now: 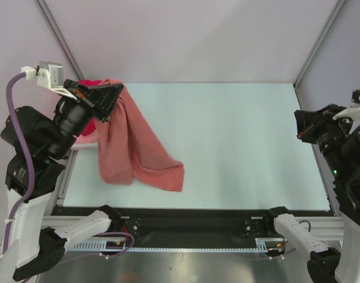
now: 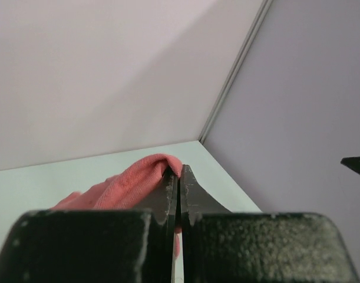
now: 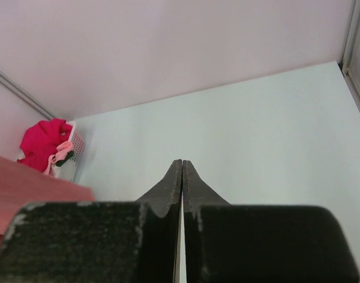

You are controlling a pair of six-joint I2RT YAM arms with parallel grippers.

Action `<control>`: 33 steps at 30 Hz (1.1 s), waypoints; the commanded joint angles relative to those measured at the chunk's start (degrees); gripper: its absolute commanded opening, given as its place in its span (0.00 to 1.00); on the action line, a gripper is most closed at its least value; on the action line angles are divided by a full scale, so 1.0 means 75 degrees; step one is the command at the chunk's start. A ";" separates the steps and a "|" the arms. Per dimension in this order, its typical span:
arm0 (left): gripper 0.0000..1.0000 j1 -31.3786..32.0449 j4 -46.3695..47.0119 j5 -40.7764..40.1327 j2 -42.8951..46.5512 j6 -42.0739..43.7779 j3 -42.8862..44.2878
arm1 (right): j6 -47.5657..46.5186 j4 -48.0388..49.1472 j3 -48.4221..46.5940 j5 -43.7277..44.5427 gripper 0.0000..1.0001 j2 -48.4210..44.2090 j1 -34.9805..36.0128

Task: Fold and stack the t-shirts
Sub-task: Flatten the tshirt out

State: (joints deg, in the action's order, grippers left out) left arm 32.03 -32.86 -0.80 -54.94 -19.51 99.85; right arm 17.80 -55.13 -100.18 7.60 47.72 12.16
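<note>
My left gripper (image 1: 116, 91) is raised over the table's far left and is shut on the dusty salmon-red t-shirt (image 1: 132, 150). The shirt hangs from the jaws and its lower part hangs free above the table. In the left wrist view the cloth (image 2: 126, 186) folds over the closed fingertips of the left gripper (image 2: 178, 172). My right gripper (image 1: 299, 122) hovers at the right edge, shut and empty; it also shows in the right wrist view (image 3: 182, 164). The bright crimson t-shirt (image 3: 43, 140) and the light pink t-shirt (image 3: 63, 150) lie in the basket.
The white plastic basket (image 3: 76, 144) stands at the table's far left corner, mostly hidden behind my left arm in the top view, where some crimson cloth (image 1: 90, 126) shows. The pale table (image 1: 238, 141) is bounded by walls at the back and sides.
</note>
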 commanded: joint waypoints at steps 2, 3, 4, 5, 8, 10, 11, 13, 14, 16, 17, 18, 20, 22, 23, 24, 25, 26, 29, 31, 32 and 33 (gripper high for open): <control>0.00 0.0030 0.0258 0.0118 -0.0782 -0.0083 0.0268 | -0.0042 -0.0067 0.0150 0.0065 0.00 0.0737 0.0019; 0.00 0.0030 0.0141 -0.0137 -0.0982 -0.0013 0.0535 | 0.0040 -0.0055 0.0185 0.0100 0.00 0.0854 0.0019; 0.00 0.0030 0.0012 -0.0233 -0.1169 0.0046 0.0700 | 0.0087 -0.0020 0.0302 0.0159 0.00 0.1041 0.0019; 0.00 0.0030 -0.0198 -0.0338 -0.1554 0.0116 0.0853 | 0.0157 -0.0031 0.0361 0.0298 0.00 0.1136 0.0019; 0.00 0.0018 -0.0364 -0.0619 -0.2176 0.0432 0.1205 | 0.0275 0.0038 0.0502 0.0477 0.00 0.1534 -0.0028; 0.00 0.0030 -0.0458 -0.0504 -0.2494 0.0713 0.1544 | 0.0159 0.0248 0.0653 0.0115 0.00 0.1652 -0.0040; 0.00 0.0030 -0.0505 -0.0445 -0.2600 0.0749 0.1638 | 0.0053 0.0702 0.0863 -0.0294 0.07 0.1745 -0.0040; 0.00 0.0030 -0.0692 -0.0211 -0.2975 0.0831 0.2106 | -0.0111 0.1290 0.1612 -0.2714 0.40 0.2025 -0.0040; 0.00 0.0030 -0.0901 -0.0117 -0.3069 0.0878 0.2270 | -0.0019 0.1896 0.1894 -0.4464 0.49 0.2445 0.0030; 0.00 0.0018 -0.0997 0.0024 -0.3186 0.0983 0.2506 | 0.0238 0.3124 0.2901 -0.5322 0.69 0.2939 0.0473; 0.00 0.0018 -0.1021 0.0013 -0.3175 0.1019 0.2530 | 0.0263 0.3411 0.3067 -0.5395 0.71 0.3139 0.1230; 0.00 0.0030 -0.1021 -0.0080 -0.3163 0.0996 0.2553 | 0.0228 0.3599 0.3150 -0.5129 0.75 0.3535 0.1644; 0.00 0.0018 -0.1067 -0.0081 -0.3128 0.0926 0.2565 | 0.0193 0.4092 0.3197 -0.4730 0.87 0.3807 0.2742; 0.00 0.0018 -0.1044 -0.0011 -0.3058 0.0855 0.2460 | 0.0088 0.4443 0.3337 -0.4353 0.93 0.4136 0.3379; 0.00 0.0018 -0.1009 -0.0011 -0.3035 0.0808 0.2413 | 0.0006 0.4491 0.3396 -0.4016 0.94 0.4241 0.3893; 0.00 0.0030 -0.0986 -0.0011 -0.3000 0.0727 0.2320 | -0.0041 0.4561 0.3489 -0.3792 0.94 0.4393 0.4153; 0.00 0.0030 -0.0939 0.0036 -0.2976 0.0691 0.2296 | -0.0007 0.4794 0.3757 -0.3628 0.95 0.4441 0.4353; 0.00 0.0018 -0.0927 0.0036 -0.2953 0.0679 0.2296 | 0.0028 0.4901 0.3876 -0.3185 0.95 0.4499 0.4529; 0.00 0.0030 -0.0927 0.0212 -0.2917 0.0632 0.2366 | 0.0169 0.5322 0.4320 -0.2375 0.93 0.4594 0.5232; 0.00 0.0018 -0.0927 0.0224 -0.2894 0.0574 0.2378 | 0.0367 0.5673 0.4497 -0.1999 0.85 0.4687 0.5631; 0.00 0.0018 -0.0915 0.0235 -0.2882 0.0516 0.2378 | 0.0427 0.5722 0.4603 -0.1719 0.78 0.4780 0.5737; 0.00 0.0030 -0.0904 0.0305 -0.2847 0.0399 0.2354 | 0.0497 0.5722 0.4592 -0.1588 0.71 0.4886 0.5993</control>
State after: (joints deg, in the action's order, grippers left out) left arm 32.03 -43.38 -0.25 -78.15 -14.72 115.63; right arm 19.88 -17.98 -66.52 -11.77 83.18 54.37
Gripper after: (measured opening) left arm 0.011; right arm 0.745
